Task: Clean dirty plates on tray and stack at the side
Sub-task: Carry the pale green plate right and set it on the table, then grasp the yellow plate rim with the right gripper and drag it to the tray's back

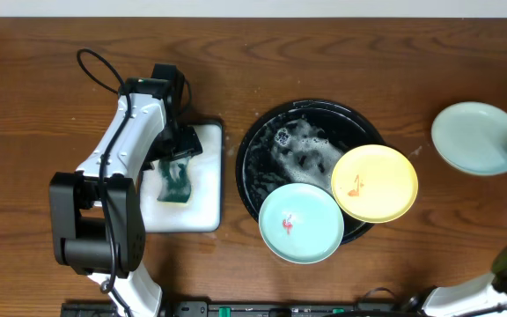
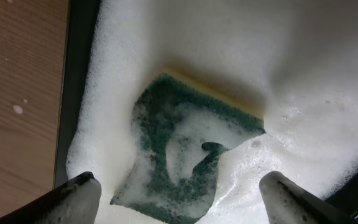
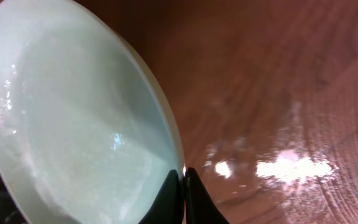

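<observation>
**Rim pinch on the right is the weak point**

The right end effector (image 3: 183, 186) is clamped fully shut on the thin rim of one pale mint-green round plate (image 3: 73, 124). It holds the plate tilted over the brown wooden table (image 1: 42, 88) at the far right, well apart from the large round black tray (image 1: 246, 167). Can't tell whether the plate's low edge touches the wood. The contact patch is tiny and the edge is wet and glossy, so I'd expect the plate to swivel or slide out if the arm moves fast or releases before it lies flat. A drop likely means a chip.

The left end effector (image 2: 179, 183) hangs wide open and holds nothing. It is right over the green-and-yellow sponge (image 2: 173, 137), which lies in thick foam on the black rectangular tray (image 1: 202, 211). The fingers are coated in suds. Closing off-centre could squirt the sponge out sideways or catch only a corner.

The yellow round plate (image 1: 374, 182) and the second mint-green plate (image 1: 300, 223) are propped on the round black tray's rim on the robot's side, edges touching, red smears showing. Neither lies flat, so a hard scrub could tip one onto the table.
</observation>
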Available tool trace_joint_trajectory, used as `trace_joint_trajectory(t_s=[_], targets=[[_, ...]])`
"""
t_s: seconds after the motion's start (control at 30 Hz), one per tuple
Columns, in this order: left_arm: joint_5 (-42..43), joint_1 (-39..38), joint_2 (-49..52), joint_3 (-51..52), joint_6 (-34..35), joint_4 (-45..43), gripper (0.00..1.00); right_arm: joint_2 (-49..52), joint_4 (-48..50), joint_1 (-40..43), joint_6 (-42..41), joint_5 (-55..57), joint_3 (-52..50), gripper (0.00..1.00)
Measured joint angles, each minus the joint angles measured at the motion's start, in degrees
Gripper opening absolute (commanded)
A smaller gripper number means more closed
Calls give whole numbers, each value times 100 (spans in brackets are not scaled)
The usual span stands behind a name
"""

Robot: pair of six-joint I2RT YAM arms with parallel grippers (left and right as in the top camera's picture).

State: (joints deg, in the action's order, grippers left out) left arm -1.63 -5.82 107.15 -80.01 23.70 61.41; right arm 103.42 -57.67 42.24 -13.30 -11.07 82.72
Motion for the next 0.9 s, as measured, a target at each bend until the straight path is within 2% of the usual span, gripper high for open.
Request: trace_joint_trajectory(t_s=[0.17, 0.2, 0.27, 0.3, 0.37, 0.67, 0.9], targets=[[0, 0, 0, 0, 2, 0, 87, 404, -203, 234, 9, 17, -26, 3], [0, 0, 0, 0, 0, 0, 87, 439, -282, 234, 13, 20, -39, 8], [0, 0, 0, 0, 0, 0, 87, 461, -393, 227, 68, 4, -59, 35], [0, 0, 0, 0, 2, 0, 87, 461, -439, 225, 107, 2, -61, 41], [0, 0, 0, 0, 2, 2, 87, 461, -485, 225, 144, -9, -61, 47], [-2, 0, 0, 0, 0, 0, 87, 17, -481, -120, 667, -553, -87, 47], [-2, 0, 0, 0, 2, 0, 87, -1137, -704, -1506, 1163, -1056, -79, 48]])
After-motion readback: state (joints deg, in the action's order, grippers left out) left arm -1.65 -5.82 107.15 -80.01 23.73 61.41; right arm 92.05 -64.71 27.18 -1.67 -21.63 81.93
